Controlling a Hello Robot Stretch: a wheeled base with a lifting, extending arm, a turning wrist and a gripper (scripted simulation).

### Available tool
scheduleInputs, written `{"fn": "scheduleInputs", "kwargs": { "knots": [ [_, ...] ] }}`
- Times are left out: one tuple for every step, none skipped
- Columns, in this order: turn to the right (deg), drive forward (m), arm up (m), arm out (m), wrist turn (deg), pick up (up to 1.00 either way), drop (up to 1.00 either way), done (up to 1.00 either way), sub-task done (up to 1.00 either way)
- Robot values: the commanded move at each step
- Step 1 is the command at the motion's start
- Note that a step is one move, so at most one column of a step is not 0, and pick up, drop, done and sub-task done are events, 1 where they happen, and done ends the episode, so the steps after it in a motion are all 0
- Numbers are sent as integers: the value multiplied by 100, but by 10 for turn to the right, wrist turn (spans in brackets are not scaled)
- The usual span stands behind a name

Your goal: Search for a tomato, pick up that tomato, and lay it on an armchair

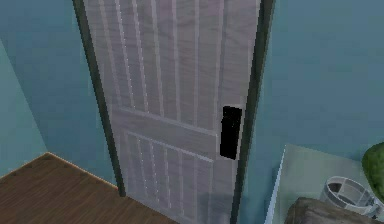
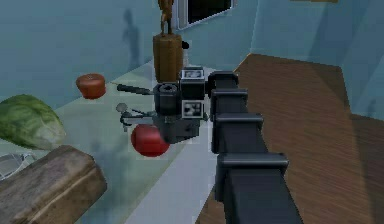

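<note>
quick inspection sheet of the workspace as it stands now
surface: pale counter along a teal wall
job's things: round red tomato just below the claw; second red thing farther along
clutter: green leafy head, brown loaf, brown bottle
claw: claw at the counter; cannot tell whether it holds anything
cables: nothing seen
surroundings: panelled door, wood floor

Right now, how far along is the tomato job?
Search looks done: a tomato shows at the gripper over the counter. Pickup is in hand; I cannot tell whether it is held. Laying it on an armchair is left; a door is ahead.
</note>
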Motion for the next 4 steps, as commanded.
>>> {"fn": "scheduleInputs", "kwargs": {
  "knots": [
    [0, 0, -10, 0, 0, 0, 0, 0, 0],
    [0, 0, 0, 0, 0, 100, 0, 0, 0],
    [0, 0, 10, 0, 0, 0, 0, 0, 0],
    [0, 0, 0, 0, -450, 0, 0, 0, 0]
  ]
}}
